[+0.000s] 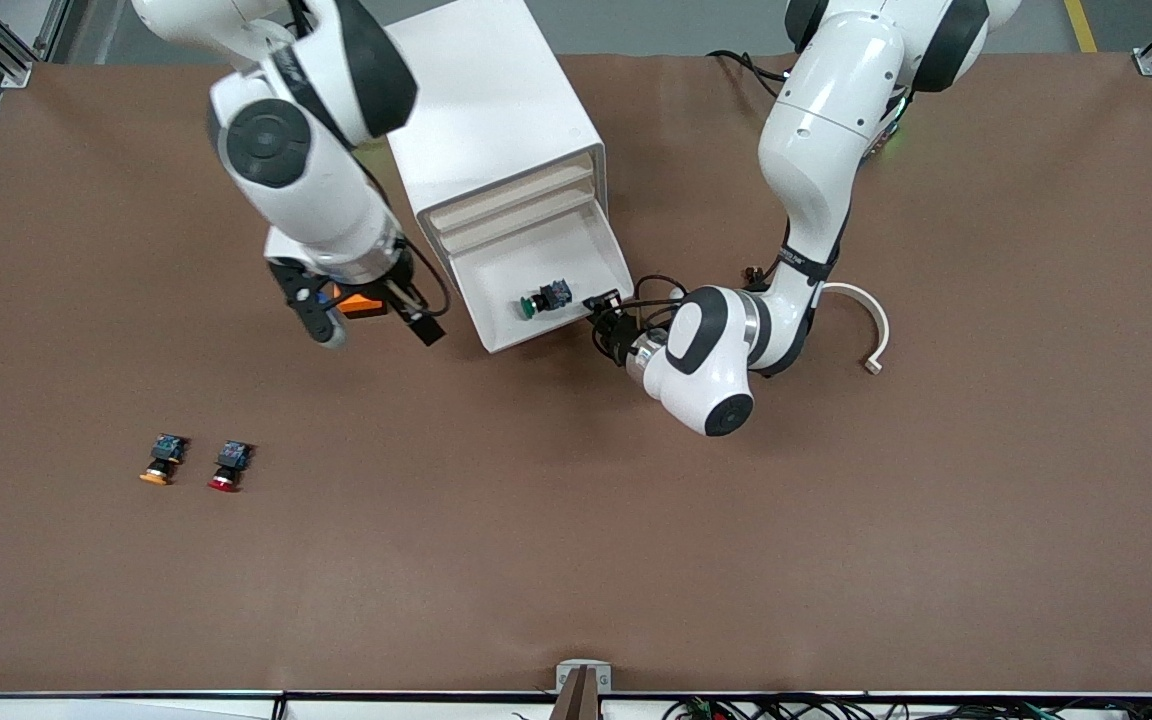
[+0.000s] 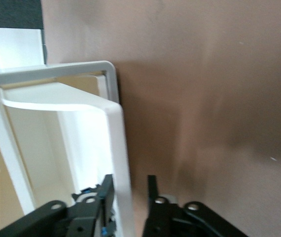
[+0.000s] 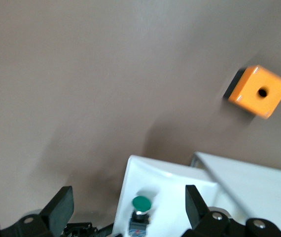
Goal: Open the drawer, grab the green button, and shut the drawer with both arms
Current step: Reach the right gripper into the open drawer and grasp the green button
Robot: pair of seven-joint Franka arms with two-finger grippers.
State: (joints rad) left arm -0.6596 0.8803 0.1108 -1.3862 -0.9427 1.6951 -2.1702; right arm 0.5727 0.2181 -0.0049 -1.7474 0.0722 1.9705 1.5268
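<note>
Drawer open, one button (image 1: 544, 298) inside

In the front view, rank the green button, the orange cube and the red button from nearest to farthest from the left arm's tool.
1. Green button, in the open drawer beside the left tool.
2. Orange cube, under the right arm.
3. Red button, nearer the camera.
</note>
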